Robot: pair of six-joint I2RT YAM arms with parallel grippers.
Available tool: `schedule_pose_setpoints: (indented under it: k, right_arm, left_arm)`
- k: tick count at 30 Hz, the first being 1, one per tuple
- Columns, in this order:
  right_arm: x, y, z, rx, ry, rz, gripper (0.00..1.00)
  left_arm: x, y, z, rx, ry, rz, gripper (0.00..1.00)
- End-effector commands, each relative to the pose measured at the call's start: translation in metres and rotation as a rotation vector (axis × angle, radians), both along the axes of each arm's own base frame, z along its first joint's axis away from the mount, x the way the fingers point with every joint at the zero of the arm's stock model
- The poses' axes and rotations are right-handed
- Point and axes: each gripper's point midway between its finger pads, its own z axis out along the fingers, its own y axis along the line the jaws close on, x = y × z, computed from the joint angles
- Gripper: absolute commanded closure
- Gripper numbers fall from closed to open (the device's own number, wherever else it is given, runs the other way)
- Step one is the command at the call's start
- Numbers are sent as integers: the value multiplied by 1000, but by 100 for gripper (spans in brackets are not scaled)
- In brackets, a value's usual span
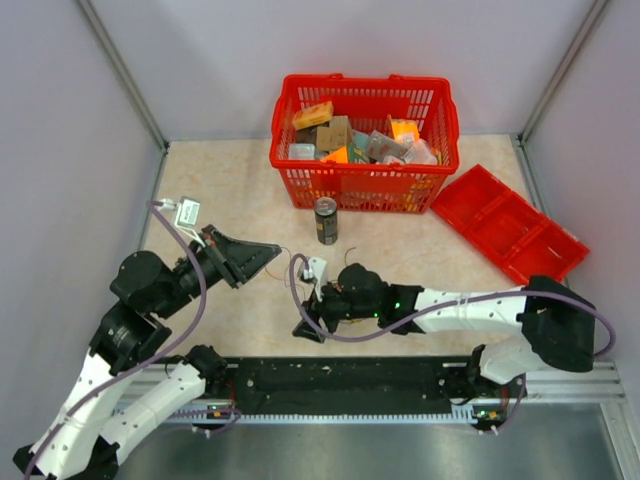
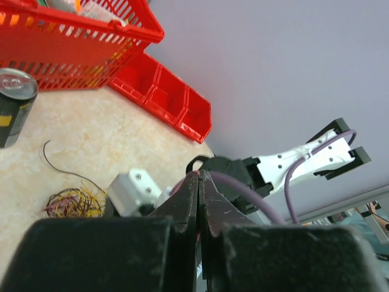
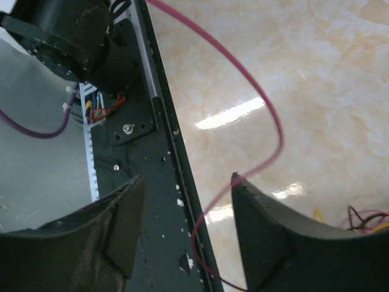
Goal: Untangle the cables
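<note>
A small tangle of yellow and dark cables lies on the beige table, and its edge also shows in the right wrist view as the tangle. One loose dark cable curls away from it. My left gripper is shut, with a thin red cable pinched at its tips. In the top view the left gripper hovers left of centre. The red cable sweeps across the table, brushes one fingertip of my right gripper and loops down between its open jaws. From above, the right gripper sits near the front rail.
A dark drink can stands in front of a red basket filled with small items. A red divided bin lies at the right. The black base rail runs along the near edge, just under the right gripper.
</note>
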Motion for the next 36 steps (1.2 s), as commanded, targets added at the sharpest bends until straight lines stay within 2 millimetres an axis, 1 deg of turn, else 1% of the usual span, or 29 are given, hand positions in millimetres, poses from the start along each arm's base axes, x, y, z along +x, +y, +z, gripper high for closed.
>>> schedule_pose_setpoints:
  k: [1,2,3,4,5,8,10,11,13,14,16,17,18,19,20,21,22,23,24,27,28,29,30,31,32,33,35,36]
  right_arm:
    - [-3,26,32,89,-32,-31,63]
    - [-4,24,38,91,-30,-34,73]
    - [-5,20,47,93,-29,-46,98]
    - [-5,15,59,103,-23,-69,100]
    - [-7,8,77,130,-25,-73,100]
    - [-17,-11,145,247,-34,-70,100]
    - [-26,-21,194,327,-38,-42,100]
    - [-32,-25,214,357,-31,-19,100]
    - [-44,-32,257,447,-25,32,100]
    - [-47,-36,276,484,-28,40,100]
    - [-48,-44,303,535,-42,30,100]
    - [-44,-47,311,546,-51,5,100]
    - [-39,-52,316,553,-66,-30,100]
    - [-32,-55,318,551,-83,-69,100]
    - [-22,-59,314,531,-100,-128,100]
    - [-12,-62,306,497,-110,-184,100]
    - [1,-68,296,461,-118,-260,100]
    - [9,-73,284,423,-122,-315,100]
    - [15,-78,269,385,-128,-352,100]
    - [26,-96,230,287,-116,-445,100]
    - [27,-104,212,237,-103,-472,100]
    - [29,-113,197,195,-91,-504,100]
    - [32,-124,187,162,-82,-549,100]
    - [35,-138,176,121,-71,-600,100]
    - [38,-152,166,88,-62,-658,100]
    - [39,-165,162,78,-57,-701,100]
    - [42,-191,152,66,-27,-796,100]
    - [39,-205,151,81,-13,-824,100]
  left_arm:
    - [-5,14,30,-16,-87,47,100]
    - [-4,17,29,-8,-87,64,100]
    - [-1,21,29,0,-89,91,100]
    - [3,26,25,16,-81,127,100]
    - [8,30,20,31,-66,164,100]
    - [28,46,-13,103,12,301,100]
    - [38,43,-38,138,71,321,100]
    - [40,35,-51,146,99,294,100]
    - [41,9,-71,134,144,181,100]
    - [39,-4,-74,102,153,121,100]
    - [38,-25,-83,45,182,24,100]
    - [37,-35,-80,2,182,-23,100]
    - [36,-42,-83,-18,200,-57,100]
    - [35,-48,-88,-31,231,-86,100]
    - [35,-54,-90,-39,246,-110,100]
    - [35,-60,-97,-34,272,-130,100]
    - [34,-65,-99,-34,287,-151,100]
    - [33,-71,-104,-27,308,-171,100]
    - [31,-79,-101,-34,303,-196,100]
    - [25,-102,-99,-25,303,-240,100]
    - [23,-112,-102,-17,307,-254,100]
    - [21,-122,-102,-12,311,-275,100]
    - [20,-135,-107,0,330,-305,100]
    - [20,-147,-108,8,347,-333,100]
    - [20,-163,-117,37,390,-362,100]
    - [23,-178,-138,92,447,-379,100]
    - [20,-204,-151,139,475,-426,100]
    - [21,-215,-157,151,482,-438,100]
